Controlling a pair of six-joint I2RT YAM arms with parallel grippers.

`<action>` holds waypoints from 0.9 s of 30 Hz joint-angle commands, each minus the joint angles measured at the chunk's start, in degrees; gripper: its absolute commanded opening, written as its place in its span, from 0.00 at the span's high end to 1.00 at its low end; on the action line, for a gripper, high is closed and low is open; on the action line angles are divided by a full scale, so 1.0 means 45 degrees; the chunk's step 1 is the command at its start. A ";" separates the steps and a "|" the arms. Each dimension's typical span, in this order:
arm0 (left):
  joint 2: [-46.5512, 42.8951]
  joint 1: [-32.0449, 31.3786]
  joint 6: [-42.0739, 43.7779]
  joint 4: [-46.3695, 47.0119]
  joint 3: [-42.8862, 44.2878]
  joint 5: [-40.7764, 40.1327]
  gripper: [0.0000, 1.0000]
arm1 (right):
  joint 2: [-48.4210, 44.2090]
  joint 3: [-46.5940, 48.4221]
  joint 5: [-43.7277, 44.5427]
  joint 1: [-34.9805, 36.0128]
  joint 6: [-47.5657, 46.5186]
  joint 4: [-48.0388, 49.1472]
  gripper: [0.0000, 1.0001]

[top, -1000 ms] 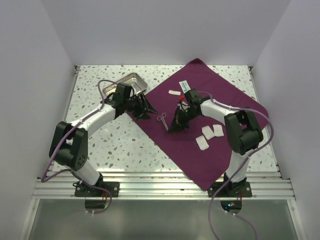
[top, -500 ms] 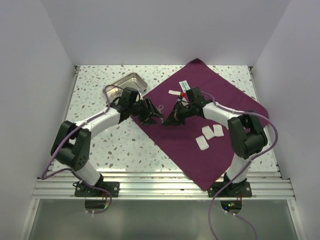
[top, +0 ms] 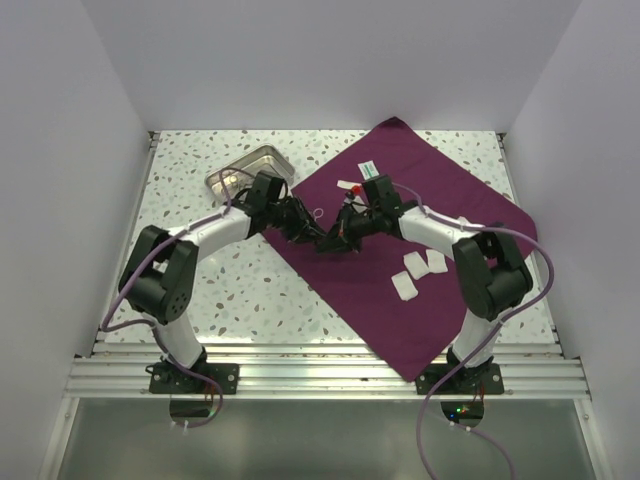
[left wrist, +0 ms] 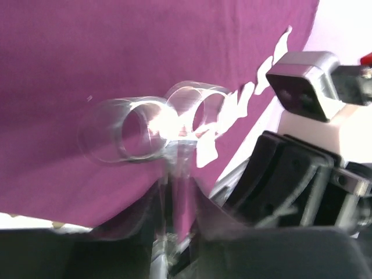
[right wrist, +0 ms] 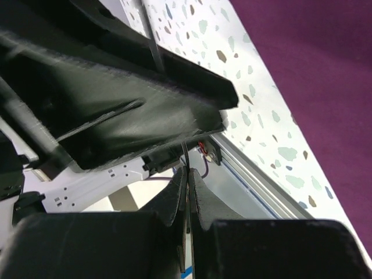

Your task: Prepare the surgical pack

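Over the left edge of the purple cloth (top: pixel 430 200), from above, left gripper (top: pixel 308 229) and right gripper (top: pixel 334 241) are meeting at the scissors (top: pixel 319 213). Left wrist: jaws are straddling the blurred scissors (left wrist: pixel 174 125), grip unclear. Right wrist: closed fingers (right wrist: pixel 173 199) are pinching the thin blade.
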 commanded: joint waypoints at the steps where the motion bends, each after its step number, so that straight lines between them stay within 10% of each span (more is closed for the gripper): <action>1: 0.0329 0.0006 0.0440 0.0137 0.0886 0.0184 0.81 | -0.0204 0.0758 -0.0435 0.0108 0.0166 0.0374 1.00; 6: 0.0701 0.0415 0.2056 -0.0720 0.1880 -0.0418 1.00 | 0.0264 0.2566 0.0496 -0.0028 -0.1801 -0.2234 1.00; 12: 0.2064 0.1293 0.6095 -0.4170 0.5486 -0.2582 1.00 | 0.1670 0.7252 0.4754 -0.0457 -0.6861 -0.9347 0.54; 21: 0.5522 0.2954 1.1883 -0.7302 1.2127 -0.4442 1.00 | 0.3094 0.8900 0.6050 -0.1122 -0.8193 -1.0368 0.51; 27: 0.7067 0.3442 1.3936 -0.7618 1.3270 -0.5693 1.00 | 0.4307 1.0364 0.6283 -0.1122 -0.8564 -1.0602 0.51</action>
